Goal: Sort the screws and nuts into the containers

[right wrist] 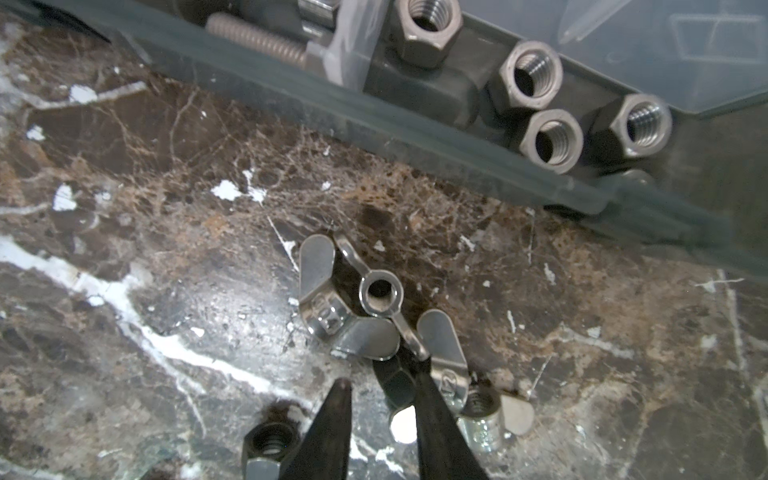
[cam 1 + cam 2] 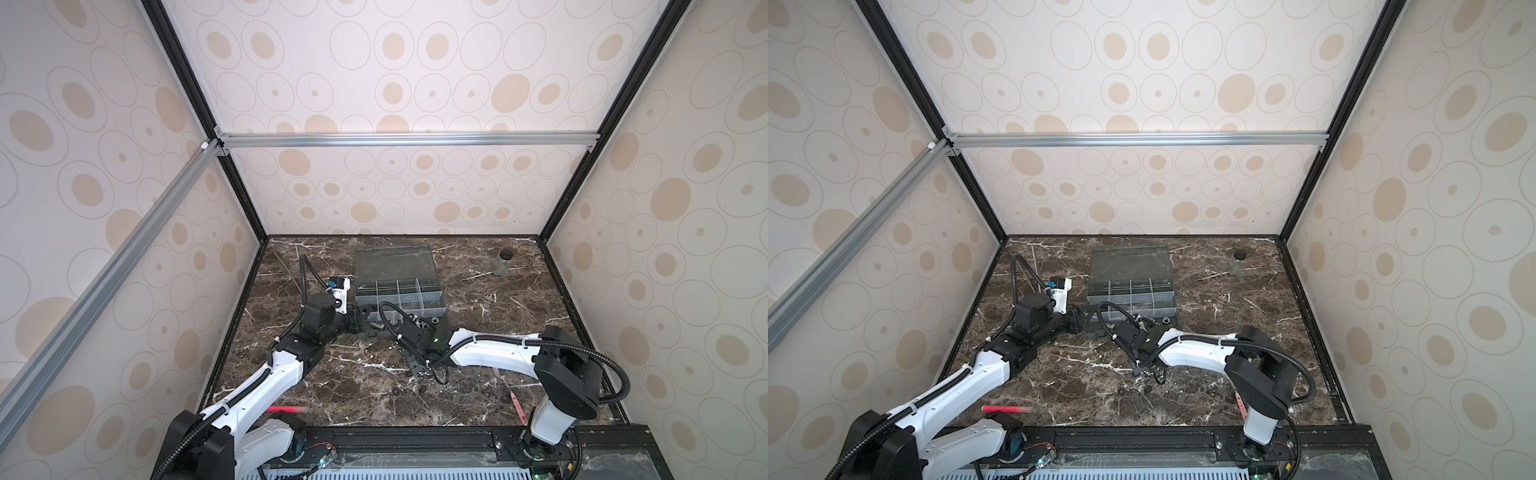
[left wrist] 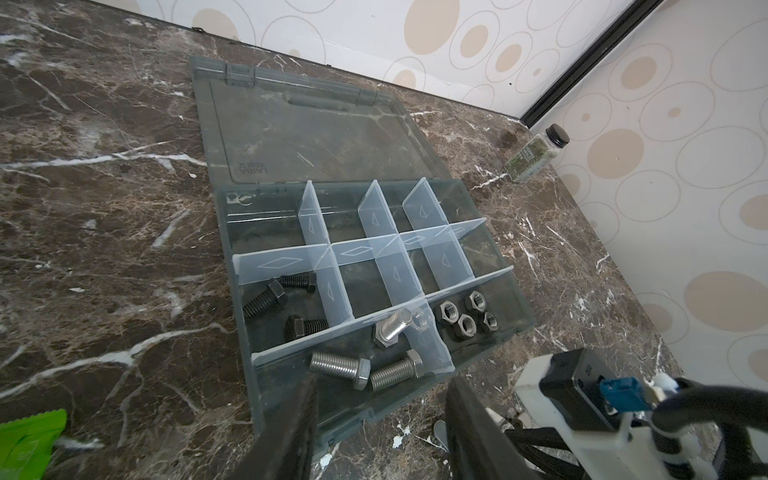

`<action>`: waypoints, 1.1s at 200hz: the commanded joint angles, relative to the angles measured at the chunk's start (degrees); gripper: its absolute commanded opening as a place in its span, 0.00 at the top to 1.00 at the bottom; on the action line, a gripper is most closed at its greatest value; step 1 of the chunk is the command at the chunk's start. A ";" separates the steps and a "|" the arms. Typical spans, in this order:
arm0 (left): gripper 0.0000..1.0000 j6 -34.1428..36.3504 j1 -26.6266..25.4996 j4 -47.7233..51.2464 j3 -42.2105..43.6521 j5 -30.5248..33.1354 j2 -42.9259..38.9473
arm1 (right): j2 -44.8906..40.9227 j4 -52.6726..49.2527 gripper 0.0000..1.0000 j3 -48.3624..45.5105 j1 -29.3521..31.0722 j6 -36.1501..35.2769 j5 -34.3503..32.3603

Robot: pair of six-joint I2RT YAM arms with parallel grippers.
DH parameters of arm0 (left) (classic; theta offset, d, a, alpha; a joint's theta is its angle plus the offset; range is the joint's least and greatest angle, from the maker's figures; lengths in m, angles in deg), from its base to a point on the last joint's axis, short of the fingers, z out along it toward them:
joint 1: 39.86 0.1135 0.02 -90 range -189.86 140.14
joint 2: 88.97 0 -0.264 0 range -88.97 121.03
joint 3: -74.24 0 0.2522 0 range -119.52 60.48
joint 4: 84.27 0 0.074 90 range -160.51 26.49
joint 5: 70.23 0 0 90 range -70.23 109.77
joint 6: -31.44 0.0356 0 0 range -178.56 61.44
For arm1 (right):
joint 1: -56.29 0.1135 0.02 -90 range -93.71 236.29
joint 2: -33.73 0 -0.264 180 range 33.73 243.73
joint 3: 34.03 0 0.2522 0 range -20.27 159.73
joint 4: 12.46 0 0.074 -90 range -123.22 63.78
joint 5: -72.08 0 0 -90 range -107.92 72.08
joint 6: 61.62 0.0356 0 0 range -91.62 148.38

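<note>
While the left jaws straddle the near left corner of the organizer box (image 3: 266, 212), grip unclear, the right jaws hang narrowly parted over wing nuts (image 1: 316, 282) on the counter (image 1: 166, 249) beside it, apparently picking: next, lower and pinch one wing.

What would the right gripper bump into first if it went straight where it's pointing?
Probably the silver wing nuts lying just ahead of the right gripper; the grey organizer box sits beyond them.

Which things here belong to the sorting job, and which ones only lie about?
Job:
organizer box, black screws, silver screws, hex nuts, wing nuts, loose black nut

Lying about:
glass jar, red stick, green wrapper
</note>
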 commanded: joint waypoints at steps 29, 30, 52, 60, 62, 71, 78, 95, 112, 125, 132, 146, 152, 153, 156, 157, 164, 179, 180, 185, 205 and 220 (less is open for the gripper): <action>0.50 -1.04 0.40 -1.42 -0.61 -0.17 -0.11 | 0.84 -0.27 0.69 -0.81 0.09 2.84 -1.34; 0.50 -1.07 0.40 -1.36 -0.56 -0.22 -0.12 | 0.85 -0.28 0.69 -0.81 0.12 2.88 -1.39; 0.49 -1.27 0.40 -1.29 -0.16 -0.22 -0.70 | 1.20 -0.80 0.68 -0.19 0.11 2.64 -2.05; 0.50 -1.39 0.40 -1.28 0.05 -0.22 -0.89 | 1.46 -1.27 0.68 0.16 0.14 2.34 -2.22; 0.50 -1.38 0.42 -1.31 0.09 -0.14 -0.91 | 1.58 -1.38 0.68 0.26 0.14 2.20 -2.23; 0.50 -1.45 0.44 -1.23 0.32 -0.05 -1.07 | 1.95 -2.07 0.68 0.66 0.07 1.82 -2.53; 0.50 -1.54 0.40 -1.28 0.32 -0.09 -1.09 | 2.17 -2.38 0.67 0.90 0.14 1.53 -2.70; 0.50 -1.72 0.44 -1.25 0.36 -0.19 -1.09 | 2.62 -2.66 0.68 1.29 0.10 0.66 -2.62; 0.49 -1.92 0.46 -1.29 0.36 -0.23 -0.99 | 3.29 -2.92 0.68 1.95 0.04 -0.01 -2.16; 0.50 -1.99 0.48 -1.30 0.36 -0.25 -0.94 | 3.79 -3.09 0.70 2.60 0.05 -0.33 -1.39; 0.50 -1.99 0.48 -1.38 0.36 -0.22 -0.96 | 4.02 -3.04 0.70 2.70 0.05 -0.39 -0.86; 0.50 -1.99 0.46 -1.38 0.37 -0.05 -1.00 | 4.46 -2.60 0.72 2.87 0.04 -0.63 0.35; 0.50 -1.99 0.44 -1.34 0.38 -0.05 -1.00 | 4.67 -2.48 0.72 2.99 0.02 -0.64 0.83; 0.49 -1.99 0.42 -1.41 0.37 -0.02 -1.00 | 4.70 -2.47 0.72 3.02 0.04 -0.62 0.88; 0.49 -1.99 0.40 -1.47 0.36 0.00 -0.92 | 4.80 -2.53 0.72 3.12 0.11 -0.72 0.97; 0.50 -1.99 0.44 -1.47 0.36 0.00 -0.92 | 4.85 -2.50 0.73 3.13 0.13 -0.71 1.00; 0.50 -2.03 0.41 -1.45 0.32 0.02 -0.91 | 5.00 -2.67 0.73 3.39 0.15 -0.75 1.19; 0.50 -1.99 0.40 -1.38 0.27 0.06 -0.83 | 5.25 -3.09 0.74 3.75 0.47 -0.93 1.39; 0.50 -1.99 0.40 -1.43 0.27 0.07 -0.78 | 5.26 -3.13 0.74 3.80 0.44 -0.94 1.38; 0.49 -1.99 0.41 -1.37 0.31 0.06 -0.82 | 5.30 -3.25 0.74 3.84 0.49 -0.97 1.49; 0.50 -2.05 0.43 -1.64 0.54 0.28 -0.66 | 5.29 -3.19 0.75 3.64 0.84 -1.06 1.72; 0.50 -2.31 0.45 -2.09 0.80 0.27 -0.56 | 5.59 -2.80 0.75 3.37 0.83 -0.89 2.14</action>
